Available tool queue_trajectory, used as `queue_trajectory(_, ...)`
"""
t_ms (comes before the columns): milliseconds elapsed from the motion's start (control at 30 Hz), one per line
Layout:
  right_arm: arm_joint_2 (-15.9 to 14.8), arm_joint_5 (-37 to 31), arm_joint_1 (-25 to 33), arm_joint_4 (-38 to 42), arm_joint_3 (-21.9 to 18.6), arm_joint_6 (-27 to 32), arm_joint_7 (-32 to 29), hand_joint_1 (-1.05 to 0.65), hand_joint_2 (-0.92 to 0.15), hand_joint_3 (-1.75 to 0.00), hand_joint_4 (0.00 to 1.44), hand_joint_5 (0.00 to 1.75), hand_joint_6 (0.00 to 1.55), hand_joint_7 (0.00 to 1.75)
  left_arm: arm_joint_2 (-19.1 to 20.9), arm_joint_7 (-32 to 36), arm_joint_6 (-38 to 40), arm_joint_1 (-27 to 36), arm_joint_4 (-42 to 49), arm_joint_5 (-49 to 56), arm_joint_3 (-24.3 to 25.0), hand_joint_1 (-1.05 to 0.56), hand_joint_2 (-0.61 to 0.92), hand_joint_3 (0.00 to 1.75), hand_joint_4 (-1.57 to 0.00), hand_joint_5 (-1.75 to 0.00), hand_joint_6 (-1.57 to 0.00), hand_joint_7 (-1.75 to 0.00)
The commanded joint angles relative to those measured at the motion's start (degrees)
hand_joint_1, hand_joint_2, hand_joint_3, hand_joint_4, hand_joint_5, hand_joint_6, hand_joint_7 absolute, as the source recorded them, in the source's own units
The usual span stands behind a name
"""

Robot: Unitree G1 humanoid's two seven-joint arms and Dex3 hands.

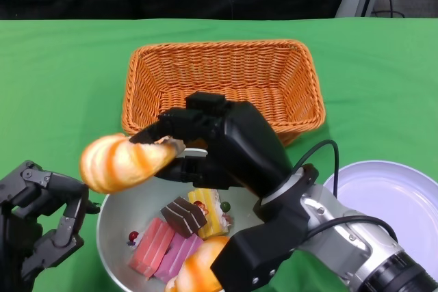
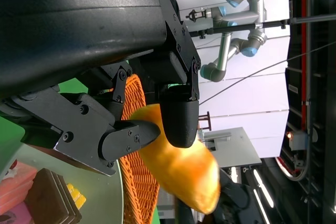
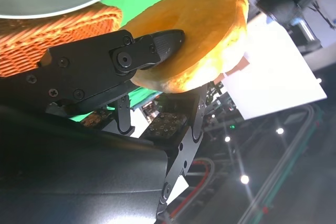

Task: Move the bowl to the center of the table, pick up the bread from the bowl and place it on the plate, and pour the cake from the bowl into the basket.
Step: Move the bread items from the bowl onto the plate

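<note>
1. Right hand (image 1: 205,152) at centre frame, fingers clamped on a glazed bread roll (image 1: 123,162), lifted clear above the bowl's left rim; pinch confirmed in the right wrist view, one black fingertip (image 3: 165,43) pressed against the roll (image 3: 202,40).
2. Left hand (image 1: 41,220) at lower left, just beside the bowl (image 1: 109,227), holding nothing, fingers loosely curled and apart; contact with the rim impossible to judge.
3. Metal bowl at lower centre, in front of the orange wicker basket (image 1: 222,80); appears already brought to mid-table, so first step judged done.
4. Inside the bowl: pink, brown and yellow cake slices (image 1: 181,227), plus what looks like a second roll (image 1: 202,268) partly hidden under the right forearm.
5. White plate (image 1: 397,200) at lower right, bare where visible; no bread delivered yet.
6. Still to do, by this reading: carry the roll rightward to the plate, fetch the other roll if it is one, then tip the cake into the basket.
</note>
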Motion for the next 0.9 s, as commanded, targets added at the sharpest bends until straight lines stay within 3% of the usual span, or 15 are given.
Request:
queue_trajectory(33, -0.5, 2.2, 1.6, -3.6, -1.9, -0.2, 2.1, -0.23, -0.92, -0.04, 0.73, 1.48, 0.82, 0.79, 0.6, 0.5, -0.4, 0.1, 0.2, 0.0, 0.7, -0.11, 0.72, 0.72, -0.82, -1.37, -0.86, -1.02)
queue_trajectory(300, -1.5, 6.0, 6.0, -9.3, -5.6, 0.0, 6.4, -0.22, -0.91, -0.03, 0.73, 1.52, 0.82, 0.86, 1.1, -0.6, -0.1, 0.3, 0.5, -1.1, 1.0, -0.11, 0.71, 0.73, -0.82, -1.38, -0.87, -1.02)
queue_trajectory(467, -2.1, 7.8, 9.3, -13.8, -9.1, 2.0, 7.9, -0.21, -0.89, -0.02, 0.77, 1.4, 0.83, 0.86, 1.2, -0.3, 0.5, 0.6, 0.3, -1.5, 1.1, -0.08, 0.71, 0.76, -0.82, -1.38, -0.87, -1.02)
queue_trajectory(700, -2.3, 10.9, 12.8, -19.6, -12.7, 5.8, 11.8, -0.23, -0.91, -0.02, 0.73, 1.56, 0.8, 0.91, 1.7, -1.6, 0.3, 0.5, 1.1, -2.2, 1.5, -0.07, 0.72, 0.78, -0.8, -1.38, -0.86, -1.01)
queue_trajectory(867, -3.8, 14.1, 15.1, -21.7, -15.6, 6.2, 13.8, -0.23, -0.92, -0.02, 0.73, 1.51, 0.79, 0.93, 1.8, -1.3, 0.0, 0.4, 1.7, -1.5, 1.8, -0.07, 0.7, 0.79, -0.8, -1.39, -0.86, -1.02)
queue_trajectory(900, -3.8, 14.3, 15.6, -22.2, -16.1, 6.7, 14.0, -0.26, -0.92, -0.02, 0.74, 1.57, 0.8, 0.94, 1.8, -1.3, 0.3, 0.5, 1.6, -1.6, 1.8, -0.07, 0.7, 0.79, -0.8, -1.39, -0.86, -1.02)
